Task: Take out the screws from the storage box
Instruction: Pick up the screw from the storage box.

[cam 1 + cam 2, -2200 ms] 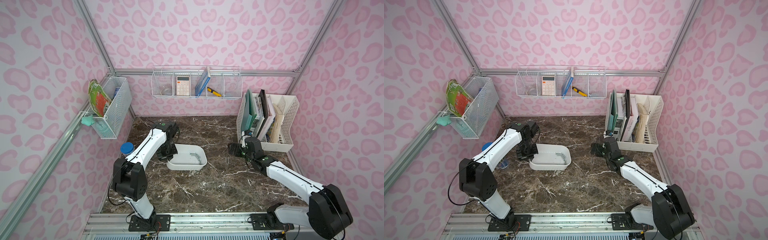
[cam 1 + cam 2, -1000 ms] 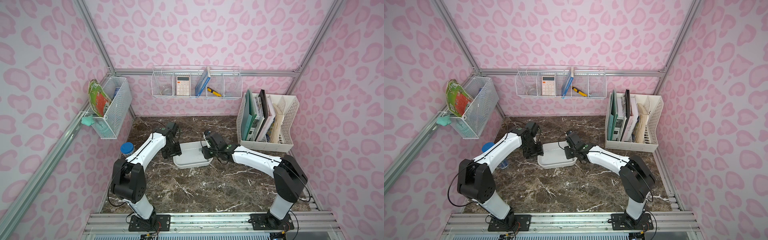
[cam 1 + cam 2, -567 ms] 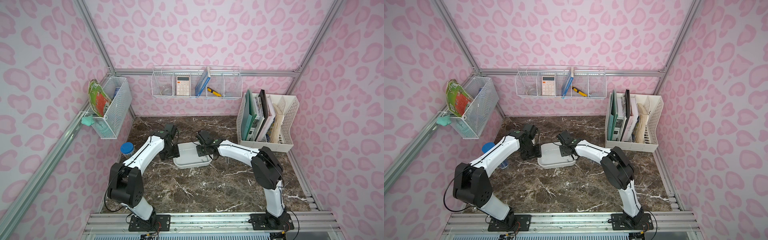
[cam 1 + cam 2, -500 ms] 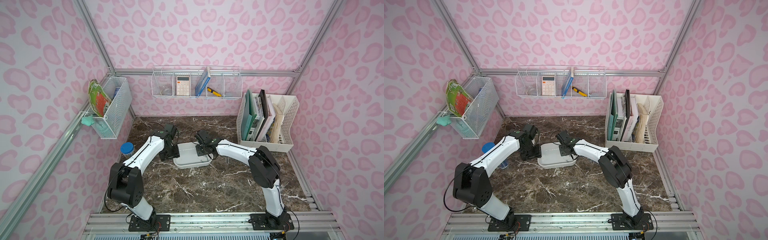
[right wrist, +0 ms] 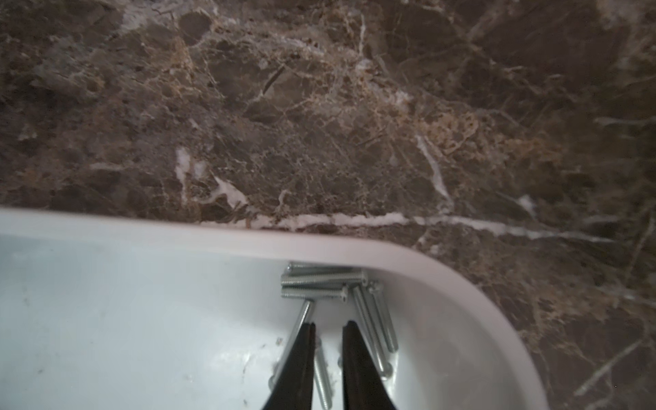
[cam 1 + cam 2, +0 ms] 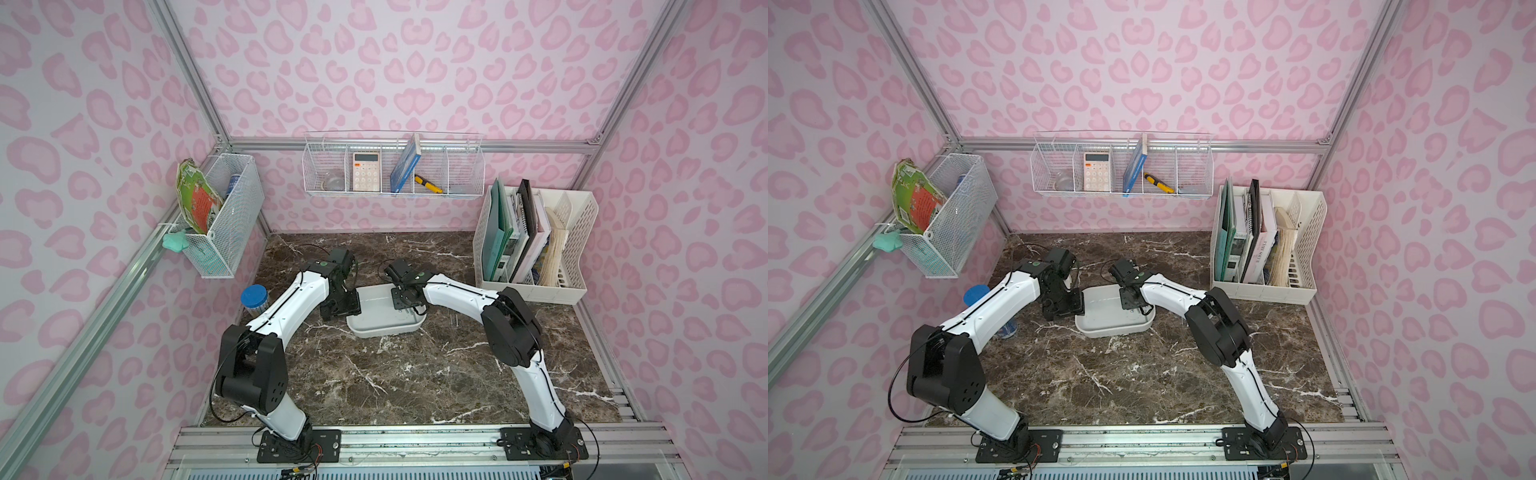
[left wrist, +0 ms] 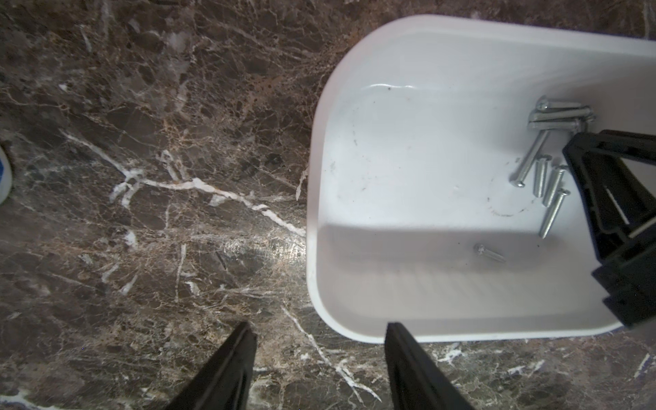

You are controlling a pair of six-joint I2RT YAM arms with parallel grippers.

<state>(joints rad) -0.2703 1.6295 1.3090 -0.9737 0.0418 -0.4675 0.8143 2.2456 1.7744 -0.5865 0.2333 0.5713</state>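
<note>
The white storage box [image 6: 384, 328] [image 6: 1113, 328] sits mid-table. Several silver screws [image 7: 548, 177] [image 5: 319, 280] lie bunched at its right end, and one short screw [image 7: 490, 252] lies apart. My right gripper [image 5: 330, 324] [image 6: 405, 297] reaches down into the box. Its jaws stand a narrow gap apart on either side of one screw [image 5: 322, 372], not pinching it. My left gripper [image 7: 321, 328] [image 6: 345, 307] is open and empty over the marble, just off the box's left end. Two screws [image 6: 453, 320] lie on the table to the right of the box.
A blue-lidded jar [image 6: 254, 296] stands at the left table edge. A white file rack [image 6: 577, 249] with folders fills the back right corner. Wire baskets [image 6: 392, 166] [image 6: 224, 216] hang on the back and left walls.
My right arm swung in from beside the file rack to the box, lowered among the screws, and its jaws narrowed. The left gripper stayed by the box's left end and opened a little wider.
</note>
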